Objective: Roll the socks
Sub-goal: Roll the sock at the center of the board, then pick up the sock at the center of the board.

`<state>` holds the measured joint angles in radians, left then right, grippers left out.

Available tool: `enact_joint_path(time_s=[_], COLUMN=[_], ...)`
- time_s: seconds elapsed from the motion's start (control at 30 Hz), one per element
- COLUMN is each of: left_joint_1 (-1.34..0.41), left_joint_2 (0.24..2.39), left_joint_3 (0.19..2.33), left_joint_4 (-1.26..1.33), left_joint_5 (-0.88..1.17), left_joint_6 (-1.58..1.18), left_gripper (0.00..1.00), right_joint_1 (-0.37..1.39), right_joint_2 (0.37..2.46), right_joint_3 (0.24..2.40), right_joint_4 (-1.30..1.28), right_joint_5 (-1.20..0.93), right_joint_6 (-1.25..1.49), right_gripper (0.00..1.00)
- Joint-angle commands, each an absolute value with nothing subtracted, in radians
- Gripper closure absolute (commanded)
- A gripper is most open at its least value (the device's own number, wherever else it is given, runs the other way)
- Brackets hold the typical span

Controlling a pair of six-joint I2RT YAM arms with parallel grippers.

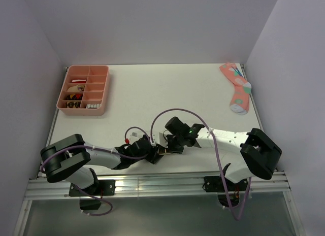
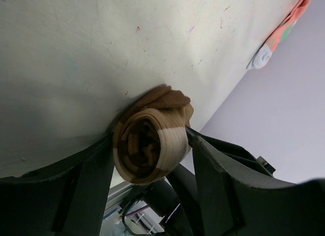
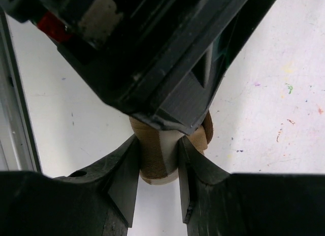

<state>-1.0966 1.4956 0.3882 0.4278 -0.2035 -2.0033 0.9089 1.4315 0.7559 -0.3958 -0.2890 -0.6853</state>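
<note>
"Where was the brown sock (image 2: 167, 139)?"
"Rolled, at the table's (image 1: 152, 89) near edge, with the right tool (image 3: 158, 155) clamped on it and the left tool closing around it. Loosening the right tool might have let it unroll."

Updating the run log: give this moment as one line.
brown-and-tan sock: rolled up | left gripper: closing around roll | right gripper: gripping roll

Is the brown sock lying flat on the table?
No, the brown sock is rolled into a coil, held in the right gripper.
</note>
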Motion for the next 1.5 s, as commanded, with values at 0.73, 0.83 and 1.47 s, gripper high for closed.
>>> enact_joint_path(time_s=[0.73,0.83,1.47], left_joint_1=[-1.091,-1.091,-1.013], left_joint_2=[1.557,1.566,1.571], left_joint_3=[0.477,0.485,0.465], left_joint_4=[0.239,0.247,0.383], left_joint_5=[-0.207,-0.199,-0.127], left_joint_6=[-1.964,-1.951,-1.784], left_gripper=[0.65,0.81,1.0], right_joint_1=[0.881,0.881,0.749], right_joint_2=[1.465,1.465,1.319], right_joint_3=[0.776,0.772,0.963], right_joint_4=[-0.532,-0.525,-0.675], right_joint_5=[-0.39,-0.385,-0.347], right_joint_6=[-0.693,-0.689,-0.658], right_gripper=[0.87,0.87,0.45])
